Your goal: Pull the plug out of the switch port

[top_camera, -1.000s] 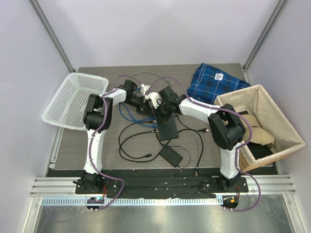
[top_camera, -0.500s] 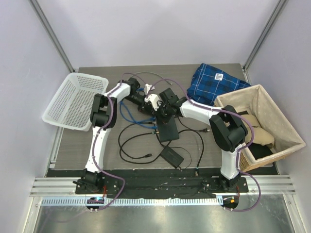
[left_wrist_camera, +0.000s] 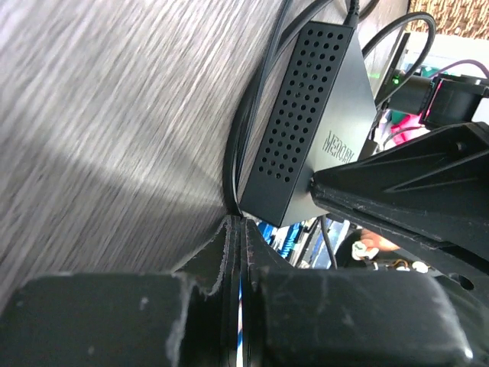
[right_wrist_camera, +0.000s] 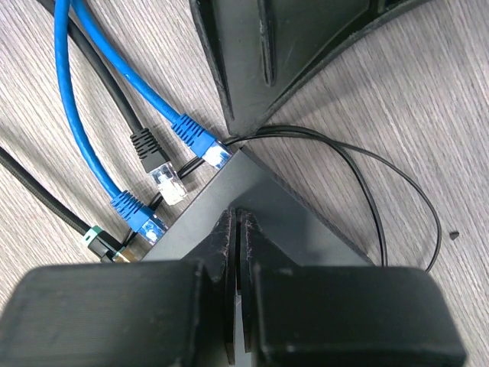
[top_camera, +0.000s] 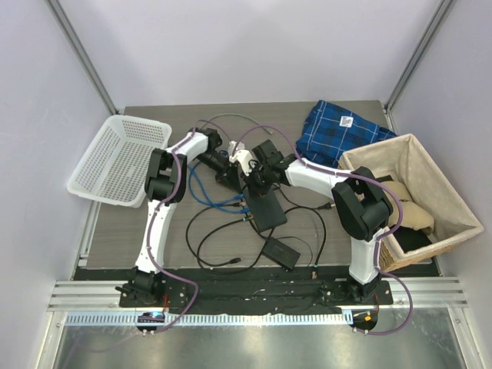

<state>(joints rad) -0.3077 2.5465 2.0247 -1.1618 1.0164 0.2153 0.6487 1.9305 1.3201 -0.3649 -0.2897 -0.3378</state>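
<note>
The work is sitting at the brace-and-reach step, with no plug looking drawn yet. The right jaws are clenched and empty, their tips resting on top of the switch, seemingly pinning it to the desk. The switch is lying mid-desk between the two arms, with the smaller power brick nearer the bases. It is a flat, matte, dark grey box with sharp corners, and the left wrist view is showing one face drilled with neat rows of small holes. The left jaws are clenched too, their tips low and just beside a corner of the box. A sliver of blue is showing in their slit, but whether they are pinching anything cannot be told. Along the box's left edge, a blue plug with a ribbed rubber boot and clear tip is butting into its switch port, which is hidden behind it. A black-booted plug and a second blue one are lying alongside, trailing smooth round black and blue cables over the grey wood-grain surface. The next move is probably calling for the left jaws to release, straddle one boot, squeeze its latch, and draw straight away from the edge while the right jaws are holding the box down
</note>
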